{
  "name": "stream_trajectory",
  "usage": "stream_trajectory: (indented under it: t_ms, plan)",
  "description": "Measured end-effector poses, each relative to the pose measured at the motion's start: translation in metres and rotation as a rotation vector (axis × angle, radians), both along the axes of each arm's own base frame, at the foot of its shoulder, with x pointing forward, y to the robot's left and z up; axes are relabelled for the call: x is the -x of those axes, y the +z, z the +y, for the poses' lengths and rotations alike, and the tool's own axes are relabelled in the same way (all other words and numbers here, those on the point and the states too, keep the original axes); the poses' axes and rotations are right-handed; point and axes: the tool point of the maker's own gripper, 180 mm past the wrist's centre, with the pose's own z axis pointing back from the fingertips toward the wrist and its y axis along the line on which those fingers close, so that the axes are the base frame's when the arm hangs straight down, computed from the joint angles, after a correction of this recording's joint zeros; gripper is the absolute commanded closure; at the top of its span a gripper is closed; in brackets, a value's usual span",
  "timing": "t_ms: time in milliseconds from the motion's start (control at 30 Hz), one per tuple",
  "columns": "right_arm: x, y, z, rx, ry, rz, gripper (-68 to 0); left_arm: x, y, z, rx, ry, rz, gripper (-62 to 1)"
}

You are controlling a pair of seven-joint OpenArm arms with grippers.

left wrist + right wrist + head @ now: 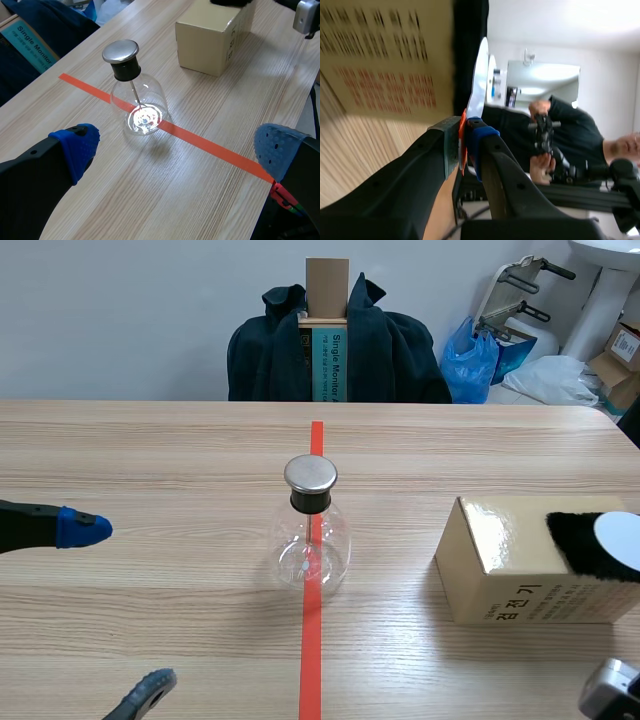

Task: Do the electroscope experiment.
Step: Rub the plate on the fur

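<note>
The electroscope, a clear glass flask [311,550] with a black stopper and a round metal cap [310,473], stands on the orange-red tape line at the table's middle. In the left wrist view the flask [138,107] is ahead of my left gripper [178,146], which is open with nothing between its blue pads [80,145]. A cardboard box [520,575] sits at the right with a black fur patch [580,540] and a white disc [618,537] held up beside it. My right gripper [464,127] is shut on the thin white disc [479,75] beside the box [385,60].
Beyond the table's far edge stands a chair draped with a dark jacket [400,350], holding a tall cardboard package [327,330]. Blue bags [475,360] and boxes lie at the back right. A person in dark sleeves [570,135] shows past my right gripper.
</note>
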Motion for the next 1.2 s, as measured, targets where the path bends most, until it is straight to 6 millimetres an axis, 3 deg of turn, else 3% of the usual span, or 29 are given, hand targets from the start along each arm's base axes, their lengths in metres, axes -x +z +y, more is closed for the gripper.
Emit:
stream_trajectory:
  t_ms: [133, 200, 300, 367, 533, 700, 900, 1067, 1133, 1200]
  plan:
    - [0.003, -0.003, 0.028, -0.007, 0.206, 0.035, -0.6, 0.0, 0.0, 0.0, 0.0, 0.0, 0.0, -62.3]
    - [0.004, -0.005, 0.035, -0.005, 0.223, 0.038, -0.6, 0.0, 0.0, 0.0, 0.0, 0.0, 0.0, -62.3]
    - [0.001, -0.004, 0.006, 0.005, 0.037, 0.022, -0.6, 0.0, 0.0, 0.0, 0.0, 0.0, 0.0, -62.3]
    - [0.001, -0.001, -0.002, 0.009, 0.009, 0.015, -0.6, 0.0, 0.0, 0.0, 0.0, 0.0, 0.0, -62.3]
    - [0.004, -0.003, 0.032, 0.002, 0.219, 0.029, -0.6, 0.0, 0.0, 0.0, 0.0, 0.0, 0.0, -62.3]
    - [0.001, -0.001, -0.007, 0.013, -0.01, 0.014, -0.6, 0.0, 0.0, 0.0, 0.0, 0.0, 0.0, -62.3]
    - [0.003, -0.004, 0.026, 0.007, 0.203, 0.042, -0.6, 0.0, 0.0, 0.0, 0.0, 0.0, 0.0, -62.3]
    - [0.002, -0.002, -0.01, 0.023, -0.012, 0.028, -0.6, 0.0, 0.0, 0.0, 0.0, 0.0, 0.0, -62.3]
    - [0.002, -0.001, -0.007, 0.027, 0.038, 0.036, -0.6, 0.0, 0.0, 0.0, 0.0, 0.0, 0.0, -62.3]
    - [0.003, -0.001, 0.01, 0.02, 0.143, 0.04, -0.6, 0.0, 0.0, 0.0, 0.0, 0.0, 0.0, -62.3]
